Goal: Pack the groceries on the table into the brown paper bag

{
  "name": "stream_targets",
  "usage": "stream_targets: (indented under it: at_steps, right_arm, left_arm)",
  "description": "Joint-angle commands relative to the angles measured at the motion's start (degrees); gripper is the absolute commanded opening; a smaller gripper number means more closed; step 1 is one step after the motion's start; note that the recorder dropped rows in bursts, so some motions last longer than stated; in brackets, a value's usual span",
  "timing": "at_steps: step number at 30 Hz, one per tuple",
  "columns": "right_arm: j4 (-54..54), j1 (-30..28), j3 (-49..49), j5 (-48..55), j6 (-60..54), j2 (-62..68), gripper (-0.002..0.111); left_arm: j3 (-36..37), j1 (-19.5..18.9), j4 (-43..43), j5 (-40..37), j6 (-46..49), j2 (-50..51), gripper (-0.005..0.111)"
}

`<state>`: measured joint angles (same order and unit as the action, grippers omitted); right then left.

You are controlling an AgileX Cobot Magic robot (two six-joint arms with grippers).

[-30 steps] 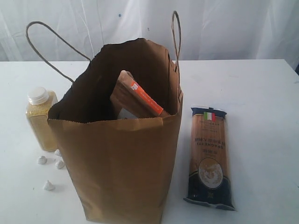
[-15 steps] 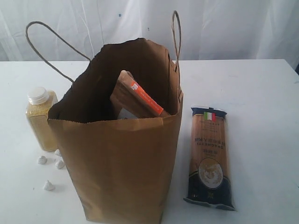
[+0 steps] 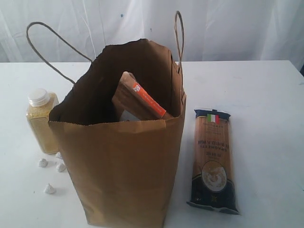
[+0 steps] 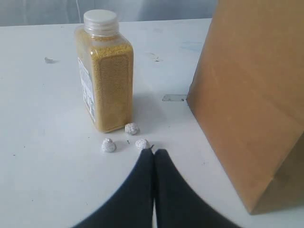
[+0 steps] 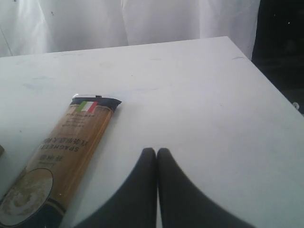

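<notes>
Paper bag is standing on the table, pouch leaning inside; bottle sitting at its left, spaghetti packet lying at its right. Left gripper and right gripper are hovering pressed together, empty.

The scene is lit brightly and evenly by soft, diffuse light. The white curtain at the far side is rendered almost blown out, and the table is washed to a pale, bluish white. Only faint, soft-edged shadows are cast beside the brown paper bag and the yellow-grain bottle, while the bag's inside is left dark. Slight softness and grain are seen throughout. In the wrist views the left gripper and right gripper are shown as featureless, blurred black silhouettes.
</notes>
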<state>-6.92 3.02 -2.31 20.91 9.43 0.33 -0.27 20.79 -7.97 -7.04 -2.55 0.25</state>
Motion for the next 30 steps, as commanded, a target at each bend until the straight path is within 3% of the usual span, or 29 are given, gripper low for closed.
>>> stream_targets:
  at_steps: [1, 22, 24, 27, 30]
  right_arm:
    - [-0.87, -0.22, 0.77, -0.65, -0.69, -0.33, 0.0]
    - [-0.87, -0.22, 0.77, -0.53, -0.69, -0.33, 0.0]
    - [-0.87, -0.22, 0.77, -0.53, -0.69, -0.33, 0.0]
    - [-0.87, -0.22, 0.77, -0.53, -0.69, -0.33, 0.0]
    - [-0.87, -0.22, 0.77, -0.53, -0.69, -0.33, 0.0]
  left_arm:
    - [0.27, -0.08, -0.48, -0.22, 0.0, -0.25, 0.0]
    - [0.27, -0.08, -0.48, -0.22, 0.0, -0.25, 0.0]
    - [0.27, -0.08, -0.48, 3.02, -0.38, -0.25, 0.0]
    - [0.27, -0.08, -7.83, 5.66, -12.51, -0.25, 0.0]
    - [0.27, -0.08, -8.08, 4.51, -19.13, -0.25, 0.0]
